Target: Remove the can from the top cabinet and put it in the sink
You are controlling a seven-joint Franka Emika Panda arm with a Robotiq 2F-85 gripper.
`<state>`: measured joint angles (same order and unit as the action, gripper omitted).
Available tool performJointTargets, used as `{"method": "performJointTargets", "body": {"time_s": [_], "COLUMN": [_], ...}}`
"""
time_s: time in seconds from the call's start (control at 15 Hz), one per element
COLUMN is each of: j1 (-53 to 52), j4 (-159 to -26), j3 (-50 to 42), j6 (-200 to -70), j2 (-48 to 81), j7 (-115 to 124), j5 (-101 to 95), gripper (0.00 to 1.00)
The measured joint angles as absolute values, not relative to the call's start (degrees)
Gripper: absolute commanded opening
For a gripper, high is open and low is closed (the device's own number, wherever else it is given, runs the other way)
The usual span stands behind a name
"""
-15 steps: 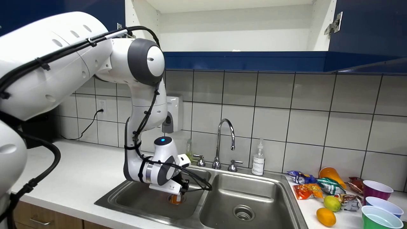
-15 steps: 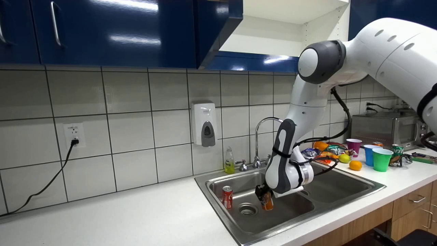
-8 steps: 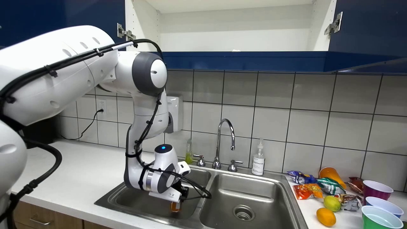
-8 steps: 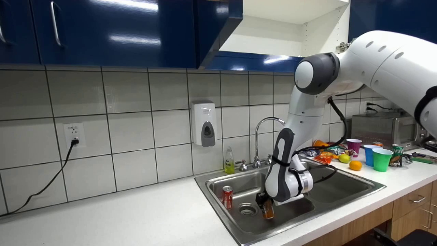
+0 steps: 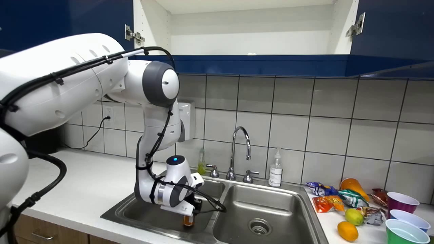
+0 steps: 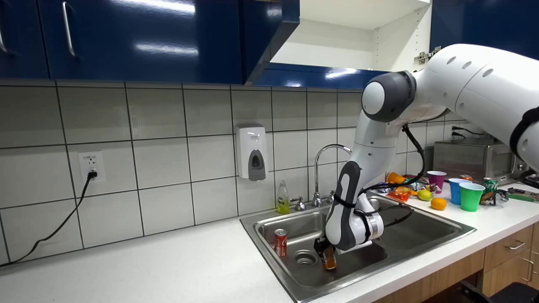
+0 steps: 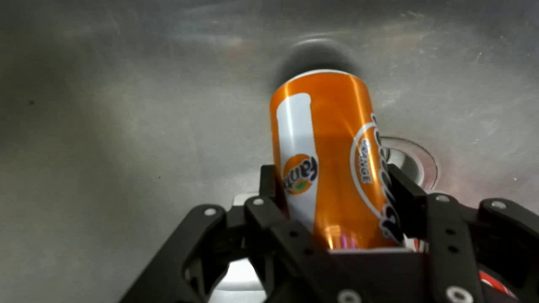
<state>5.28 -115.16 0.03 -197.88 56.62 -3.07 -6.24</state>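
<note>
The orange can (image 7: 332, 126) is held tilted between the gripper's fingers (image 7: 268, 181) in the wrist view. My gripper (image 7: 330, 179) is shut on it, a finger against each side. In both exterior views the can (image 5: 188, 221) (image 6: 329, 261) is low inside the left basin of the steel sink (image 5: 152, 214) (image 6: 307, 277), near the drain (image 6: 305, 258). I cannot tell whether its lower end touches the basin floor. The gripper (image 6: 323, 246) hides its upper part. The top cabinet (image 5: 251, 30) (image 6: 324, 42) stands open with its white interior showing.
A red can (image 6: 280, 243) stands in the same basin. The chrome faucet (image 5: 233, 152) rises behind the sink between two handles. Soap bottles (image 5: 275, 171) (image 6: 283, 200) stand at the back rim. Snack bags (image 5: 327, 203), fruit (image 5: 347, 231) and cups (image 5: 407, 234) are on the counter to one side.
The arm has come down, lowering the gripper and the held can deeper into the basin. Most of this was in the first half second; the motion since is small. The red can has not moved.
</note>
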Motion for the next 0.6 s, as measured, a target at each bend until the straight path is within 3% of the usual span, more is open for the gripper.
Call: {"method": "performJointTargets", "body": {"time_s": [0.07, 0.6], "j1": [5.27, 5.25], "j4": [-114.85, -114.77], "j3": [0.03, 0.03], "j6": [-197.89, -197.89], "j2": [56.79, 56.84], "j7": [-3.08, -3.07], "j5": [-6.25, -6.23], "gripper": [0.63, 0.63]}}
